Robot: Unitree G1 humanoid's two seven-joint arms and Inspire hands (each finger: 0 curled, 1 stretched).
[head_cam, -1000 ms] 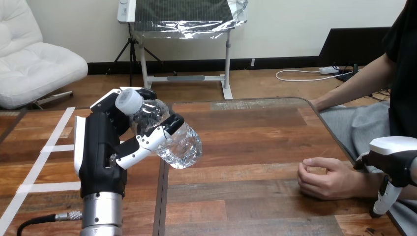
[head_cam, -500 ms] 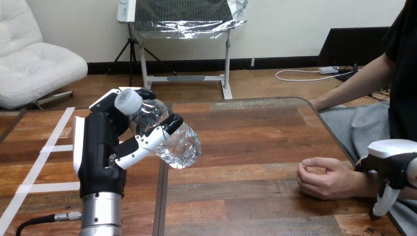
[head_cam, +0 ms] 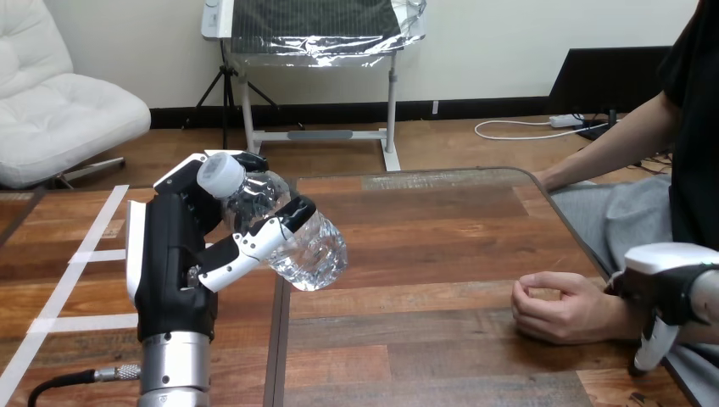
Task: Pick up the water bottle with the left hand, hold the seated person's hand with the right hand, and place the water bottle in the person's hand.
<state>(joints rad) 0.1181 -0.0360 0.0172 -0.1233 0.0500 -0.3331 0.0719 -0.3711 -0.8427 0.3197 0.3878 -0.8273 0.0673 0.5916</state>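
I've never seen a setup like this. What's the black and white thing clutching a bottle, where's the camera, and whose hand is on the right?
The camera sits on a humanoid robot's head, looking down over a wooden table. The black and white thing is the robot's left hand, a machine hand on a silver forearm. Its fingers and thumb curl round a clear water bottle, held tilted above the table, white cap up and leftward. At the right, the person's hand rests loosely closed on the table; it belongs to someone seated there. The robot's right hand is close beside it at the table's edge; whether it grips the person I cannot tell.
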